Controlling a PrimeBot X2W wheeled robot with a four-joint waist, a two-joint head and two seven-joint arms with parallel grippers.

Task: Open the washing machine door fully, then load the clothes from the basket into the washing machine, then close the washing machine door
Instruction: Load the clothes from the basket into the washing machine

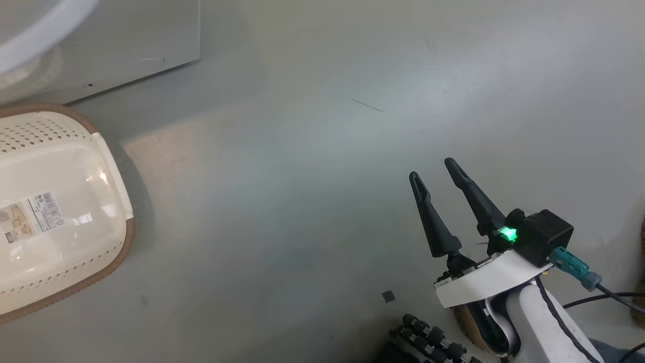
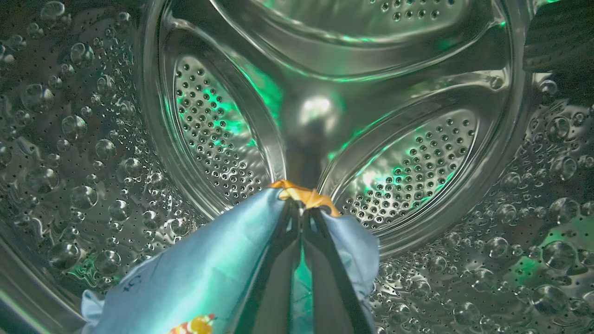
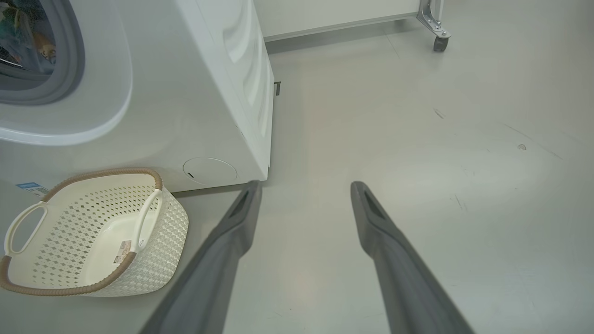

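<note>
Open floor [image 3: 417, 139] spreads beside the washing machine [image 3: 195, 116]; the basket [image 3: 69, 232] stands close before its front.

We saw a grey floor [image 1: 302, 201] with a thin scratch [image 1: 366, 105] and a small dark square [image 1: 388, 296]. A caster wheel [image 3: 440, 43] stood below a white panel [image 3: 334, 11].

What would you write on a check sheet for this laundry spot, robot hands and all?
Surface: grey floor, a few scuff marks.
Job's things: basket stands empty beside the washing machine; clothes are inside the steel drum.
Clutter: one small dark scrap on the floor.
Grippers: left gripper shut on the clothes; right gripper open above bare floor, holding nothing.
Cables: black cable runs from a teal plug at the right wrist.
Surroundings: a caster under a white unit beyond the washer.
</note>
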